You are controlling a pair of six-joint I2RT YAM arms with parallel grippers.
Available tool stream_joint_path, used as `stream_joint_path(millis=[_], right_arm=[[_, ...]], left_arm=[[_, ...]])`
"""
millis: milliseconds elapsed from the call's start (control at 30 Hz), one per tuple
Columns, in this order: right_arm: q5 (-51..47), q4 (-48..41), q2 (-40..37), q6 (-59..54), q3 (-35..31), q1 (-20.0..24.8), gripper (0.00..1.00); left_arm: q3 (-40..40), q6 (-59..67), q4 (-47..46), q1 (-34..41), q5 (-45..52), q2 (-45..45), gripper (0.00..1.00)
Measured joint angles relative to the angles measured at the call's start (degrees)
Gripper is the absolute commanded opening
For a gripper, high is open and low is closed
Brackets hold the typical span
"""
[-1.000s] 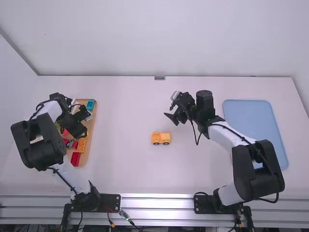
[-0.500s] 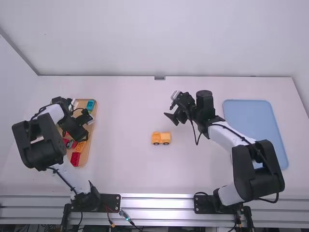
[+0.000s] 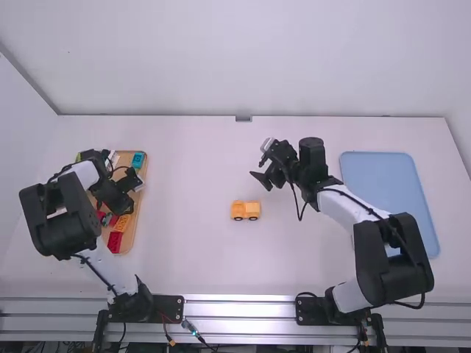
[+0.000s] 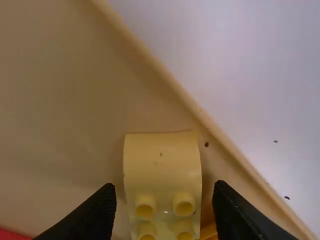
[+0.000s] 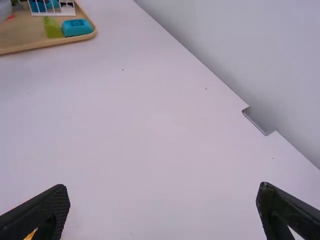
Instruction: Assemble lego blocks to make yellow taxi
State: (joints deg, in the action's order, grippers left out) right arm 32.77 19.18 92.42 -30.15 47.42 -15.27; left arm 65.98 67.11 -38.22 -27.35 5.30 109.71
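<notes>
In the high view the left gripper [image 3: 129,193] sits over the wooden tray [image 3: 135,232], a little closer to the near edge of the table than it was a second ago; most of that shift falls in the first half second, and since then it has barely moved. The bit of yellow that showed beside its fingertips at first is now covered, and a sliver of yellow-green has come out beside the wrist at the tray's far left. The left wrist view shows its two fingers apart, one on either side of a pale yellow block [image 4: 162,165] with a smooth end and round studs. A gap remains between each finger and the block, which lies in the tray near the rim.

The right gripper [image 3: 262,179] has not changed place; it hangs above the table, beyond and to the right of the toy vehicle, its fingers wide apart in the right wrist view with nothing between them. The yellow-orange toy vehicle [image 3: 245,209] stands on its dark wheels near the middle of the table, just where it was.

In the tray, the red block [image 3: 115,242], the orange studded block [image 3: 122,223] and the teal block [image 3: 137,159] keep their places. The right wrist view also shows a green block [image 5: 52,27] and a white lattice piece [image 5: 55,10] there. The light blue tray [image 3: 390,180] lies unmoved at the right.
</notes>
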Motion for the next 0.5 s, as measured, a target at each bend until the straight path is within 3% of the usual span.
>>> stream_joint_path(millis=[167,267,333,500], right_arm=[[0.00,-0.02,-0.02,0.00,0.00,0.00,0.99],[-0.02,-0.04,0.00,-0.04,0.00,0.00,0.99],[0.00,-0.07,0.00,-0.02,0.00,0.00,0.99],[-0.02,-0.09,-0.02,0.00,0.00,0.00,0.99]], left_arm=[[0.00,0.00,0.00,-0.02,-0.02,0.00,0.40],[0.00,0.00,-0.04,-0.02,-0.02,-0.02,0.40],[0.00,0.00,-0.04,-0.02,0.00,-0.02,0.46],[0.00,-0.02,-0.04,-0.02,0.02,0.00,0.45]])
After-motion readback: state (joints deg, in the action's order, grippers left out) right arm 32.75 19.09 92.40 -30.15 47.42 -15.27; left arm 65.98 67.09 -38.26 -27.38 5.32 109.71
